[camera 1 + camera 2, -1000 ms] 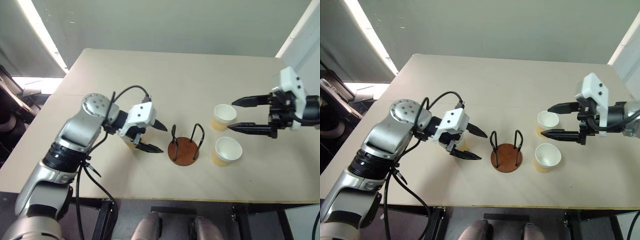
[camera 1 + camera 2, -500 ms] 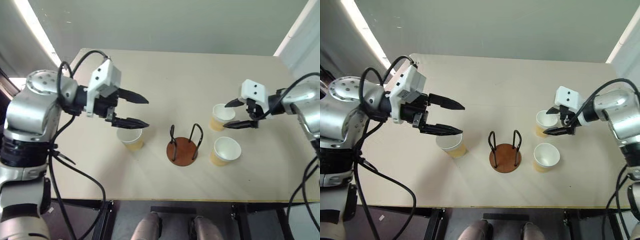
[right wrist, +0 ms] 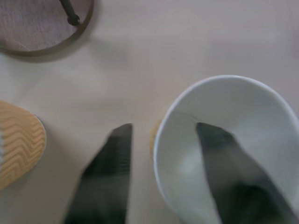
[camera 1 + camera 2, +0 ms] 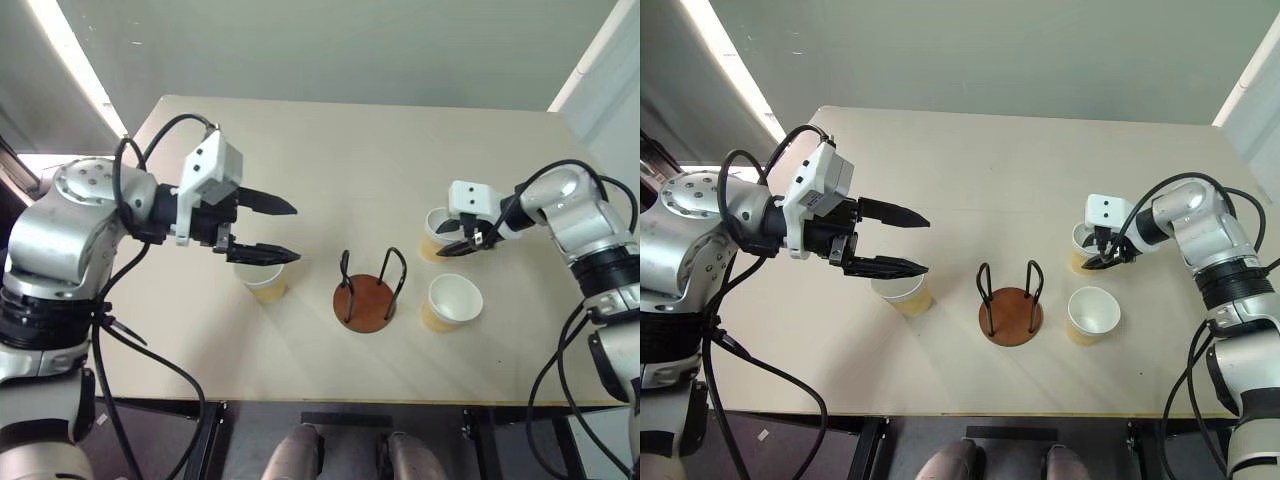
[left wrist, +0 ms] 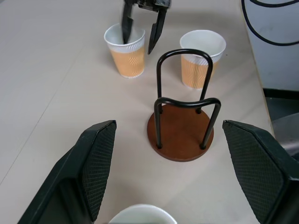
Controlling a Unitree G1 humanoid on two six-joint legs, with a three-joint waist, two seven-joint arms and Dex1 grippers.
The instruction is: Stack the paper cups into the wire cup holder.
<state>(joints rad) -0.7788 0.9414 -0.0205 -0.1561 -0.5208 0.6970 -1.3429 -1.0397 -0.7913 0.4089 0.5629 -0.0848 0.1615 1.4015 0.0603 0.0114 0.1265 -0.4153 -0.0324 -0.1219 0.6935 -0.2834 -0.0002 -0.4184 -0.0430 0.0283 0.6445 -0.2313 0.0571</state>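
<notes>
In the left wrist view, the tan paper cup with a white rolled rim point(image 5: 142, 213) lower in the picture than the reddish-brown disc base with black wire loops point(image 5: 181, 131) is cut off by the picture's edge; only an arc of rim shows. In the right wrist view, that base point(image 3: 43, 24) and another tan cup point(image 3: 18, 142) are cropped, and the black fingers point(image 3: 105, 179) are blurred.

Beige table point(image 4: 340, 150) carries cups point(image 4: 264, 280) (three), holder point(image 4: 366, 302).
</notes>
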